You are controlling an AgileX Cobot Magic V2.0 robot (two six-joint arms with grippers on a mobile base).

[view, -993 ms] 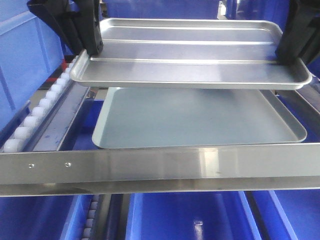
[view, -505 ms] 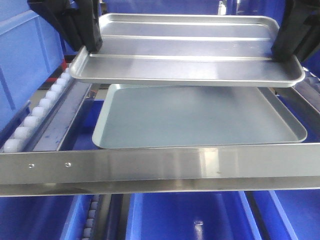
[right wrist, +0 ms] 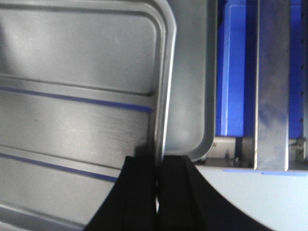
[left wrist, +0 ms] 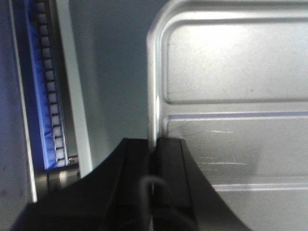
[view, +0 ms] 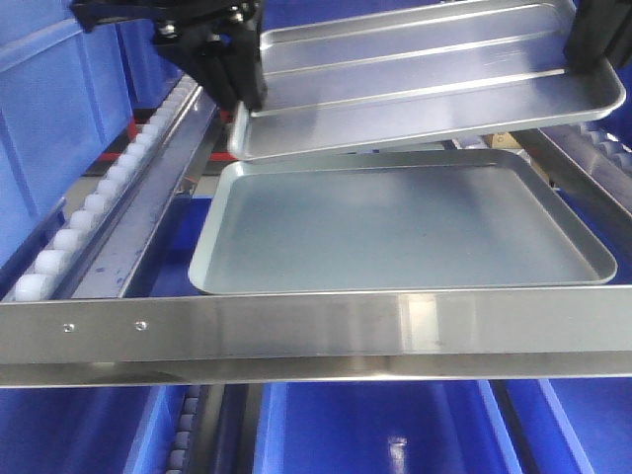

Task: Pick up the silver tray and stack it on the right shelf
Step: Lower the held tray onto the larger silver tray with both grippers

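Observation:
The silver tray (view: pixel 415 84), shiny with two long ridges, hangs tilted above the shelf, its right end higher. My left gripper (view: pixel 242 94) is shut on the rim of its left end. My right gripper (view: pixel 590 49) is shut on the rim of its right end. The left wrist view shows the jaws clamped on the tray (left wrist: pixel 231 96) rim; the right wrist view shows the same on the tray's (right wrist: pixel 77 96) other edge. The right shelf's shiny front bar (view: pixel 316 336) crosses the foreground, with white rollers (view: pixel 89 212) along its left track.
A larger, duller grey tray (view: pixel 395 232) with a plain base lies on the shelf under the held tray; it also shows in the right wrist view (right wrist: pixel 192 96). Blue bins (view: pixel 59 109) stand at the left and below (view: pixel 385 425).
The silver tray has moved right and farther back, and tilted so its right end is higher. Both grippers moved with it. The camera view has shifted slightly.

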